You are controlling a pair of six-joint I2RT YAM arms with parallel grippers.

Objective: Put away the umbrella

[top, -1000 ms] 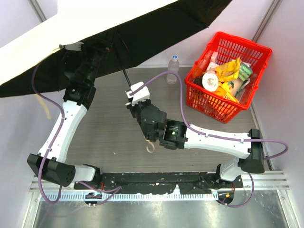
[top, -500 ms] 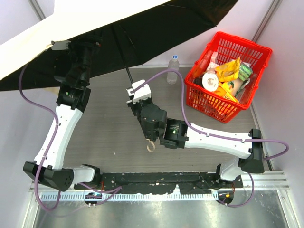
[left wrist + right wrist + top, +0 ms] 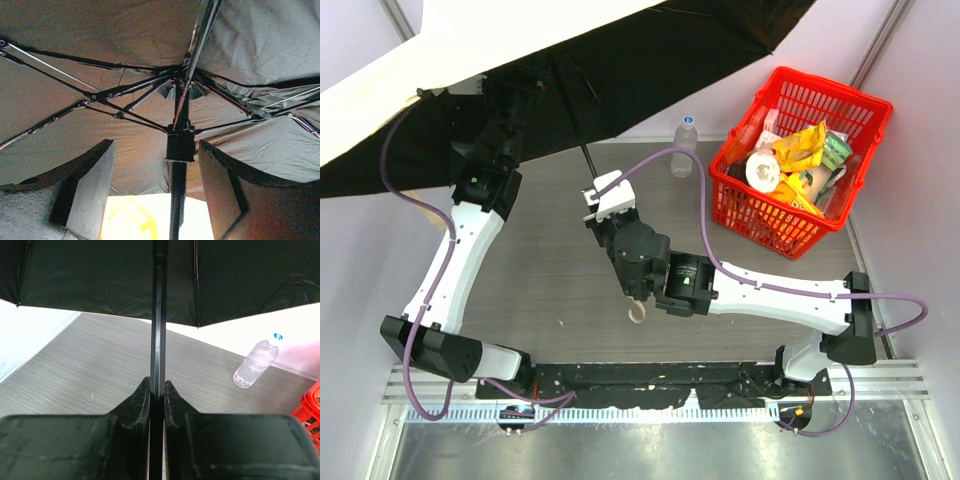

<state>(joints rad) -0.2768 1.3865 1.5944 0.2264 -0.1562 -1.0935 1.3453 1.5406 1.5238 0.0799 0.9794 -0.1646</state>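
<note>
The thin black shaft (image 3: pixel 159 315) of the umbrella (image 3: pixel 650 60) is clenched in the right claw (image 3: pixel 157 390); the left claw (image 3: pixel 154 150) is released beneath the ribs (image 3: pixel 125 107). Packets (image 3: pixel 805 145) are heaped in a red lattice basket (image 3: pixel 840 88).

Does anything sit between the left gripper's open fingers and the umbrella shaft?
Nothing visible does. The left gripper stands open around the umbrella, whose black shaft runs between the fingers with clear gaps on both sides.

Open umbrella (image 3: pixel 650 60) overhangs the table's (image 3: pixel 540 260) far left; a red basket (image 3: pixel 765 228) fills its far right.
</note>
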